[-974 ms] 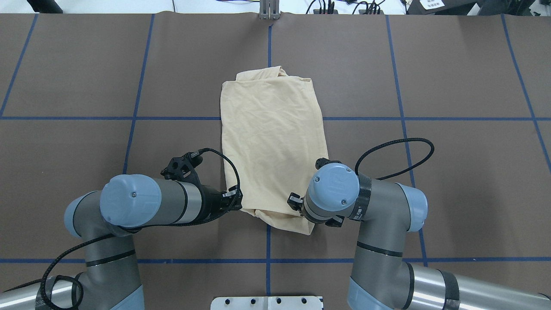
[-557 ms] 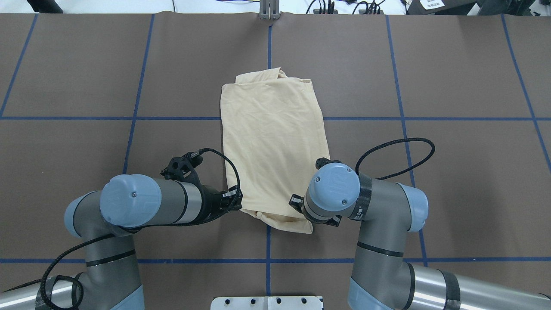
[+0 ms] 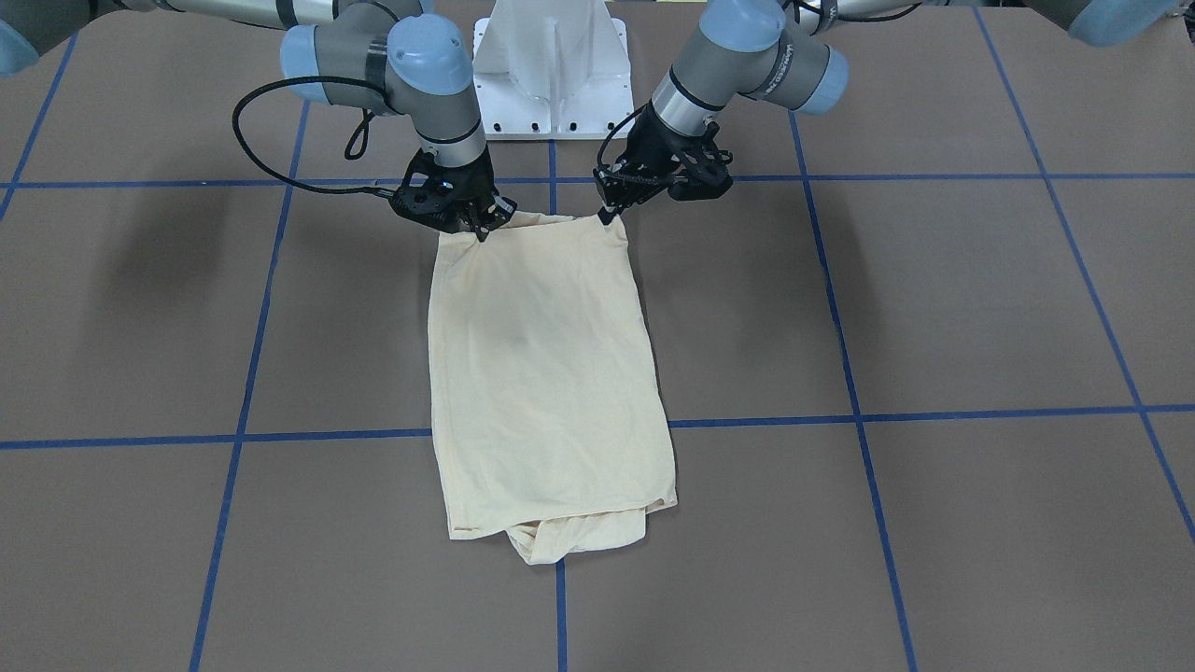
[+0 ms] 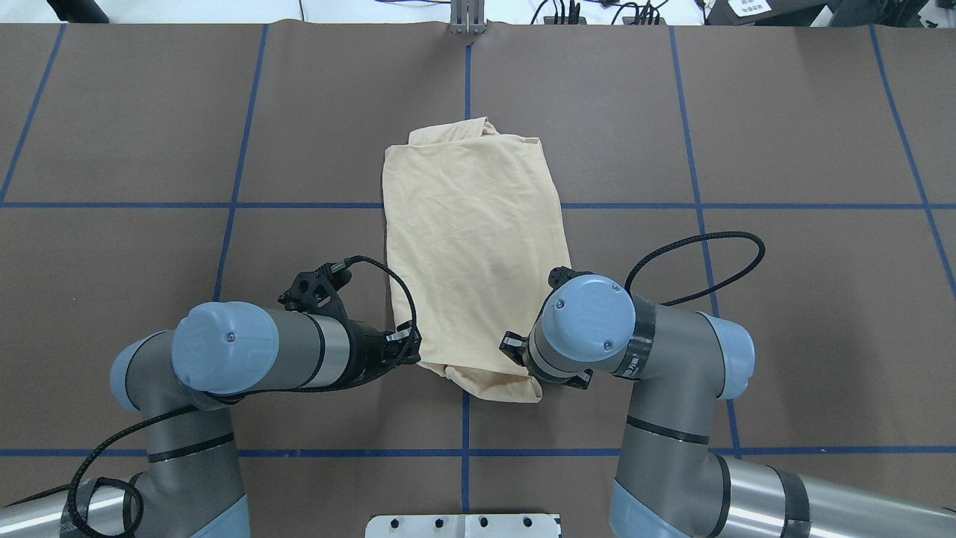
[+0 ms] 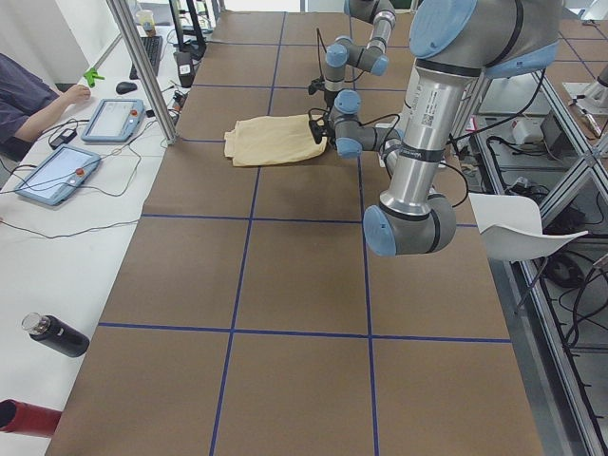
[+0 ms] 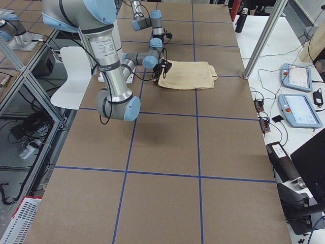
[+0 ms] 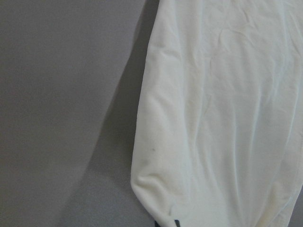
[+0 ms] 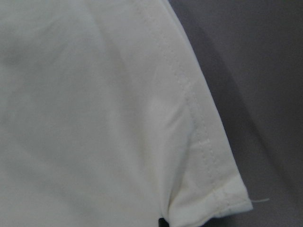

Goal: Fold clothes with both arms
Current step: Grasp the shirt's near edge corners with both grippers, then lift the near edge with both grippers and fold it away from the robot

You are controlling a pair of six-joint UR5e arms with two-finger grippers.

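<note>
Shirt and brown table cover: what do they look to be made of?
The shirt looks like thin, soft knit fabric, likely cotton, with a matte finish. It wrinkles finely, and its hem shows double rows of stitching. The table cover seems to be matte brown paper or a similar sheet. It lies flat with no shine, and I can't tell which it is. The blue lines are probably tape.

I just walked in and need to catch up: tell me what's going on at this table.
Two robot arms are folding a cream shirt. It lies on the table already folded into a long narrow rectangle, with some tucked-under fabric poking out at the far end. The left gripper and the right gripper each pinch one corner of the end nearest the robot, lifted slightly off the table. They look set to carry that end toward the far end for the next fold.
</note>
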